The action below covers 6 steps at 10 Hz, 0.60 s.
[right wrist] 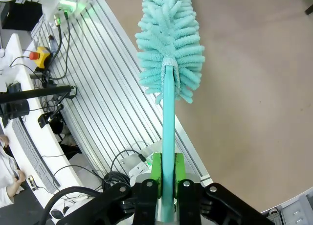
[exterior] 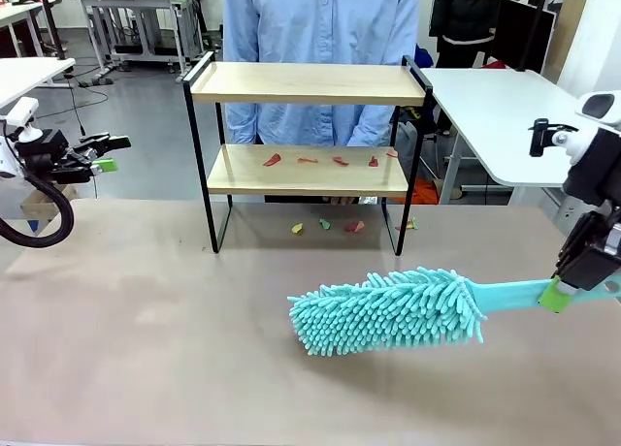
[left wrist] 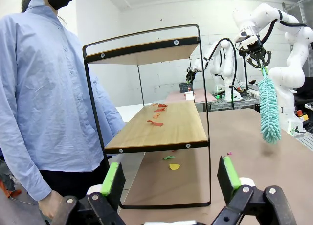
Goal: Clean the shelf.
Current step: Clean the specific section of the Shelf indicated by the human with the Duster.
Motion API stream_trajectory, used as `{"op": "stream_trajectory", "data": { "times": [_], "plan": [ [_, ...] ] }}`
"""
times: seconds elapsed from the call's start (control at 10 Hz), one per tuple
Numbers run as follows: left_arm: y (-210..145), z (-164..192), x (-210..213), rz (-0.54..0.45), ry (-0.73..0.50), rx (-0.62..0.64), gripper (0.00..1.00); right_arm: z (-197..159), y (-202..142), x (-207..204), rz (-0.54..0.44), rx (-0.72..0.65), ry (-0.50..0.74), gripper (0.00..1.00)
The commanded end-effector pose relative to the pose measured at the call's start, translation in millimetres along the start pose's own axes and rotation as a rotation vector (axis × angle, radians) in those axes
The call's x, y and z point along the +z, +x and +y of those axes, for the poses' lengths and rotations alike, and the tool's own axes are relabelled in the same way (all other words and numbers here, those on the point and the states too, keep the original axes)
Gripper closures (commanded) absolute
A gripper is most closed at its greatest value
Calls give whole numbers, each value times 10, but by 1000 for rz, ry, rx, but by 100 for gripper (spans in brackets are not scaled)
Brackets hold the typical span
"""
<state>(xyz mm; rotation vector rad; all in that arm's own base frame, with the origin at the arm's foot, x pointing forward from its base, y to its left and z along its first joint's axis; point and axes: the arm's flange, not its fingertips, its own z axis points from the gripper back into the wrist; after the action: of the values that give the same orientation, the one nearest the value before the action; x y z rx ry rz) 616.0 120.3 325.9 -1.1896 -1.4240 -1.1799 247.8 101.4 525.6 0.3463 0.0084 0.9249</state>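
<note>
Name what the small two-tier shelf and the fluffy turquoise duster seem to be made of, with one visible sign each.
Shelf boards: pale wood or wood laminate, matte; faint grain, light tan face.
Shelf frame: thin black metal rod, probably painted; slim bent loops.
Duster head: soft microfibre-like fabric; many stubby strands.
Duster handle: smooth turquoise plastic, apparently; flat, even sheen.

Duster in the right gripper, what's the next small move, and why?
Probably raise the duster and carry its head forward to the lower board of the shelf. The right gripper is shut on the handle, the head sits low over the table in front of the shelf, and coloured scraps lie on that board.
</note>
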Motion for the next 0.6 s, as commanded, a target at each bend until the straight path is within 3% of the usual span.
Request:
{"op": "stream_trajectory", "data": {
  "times": [0.0, 0.5],
  "plan": [
    [21, -22, -10, 11, -8, -15, 0, -7, 31, 18, -13, -4, -5, 87],
    [21, -22, -10, 11, -8, -15, 0, -7, 31, 18, -13, -4, -5, 87]
  ]
}}
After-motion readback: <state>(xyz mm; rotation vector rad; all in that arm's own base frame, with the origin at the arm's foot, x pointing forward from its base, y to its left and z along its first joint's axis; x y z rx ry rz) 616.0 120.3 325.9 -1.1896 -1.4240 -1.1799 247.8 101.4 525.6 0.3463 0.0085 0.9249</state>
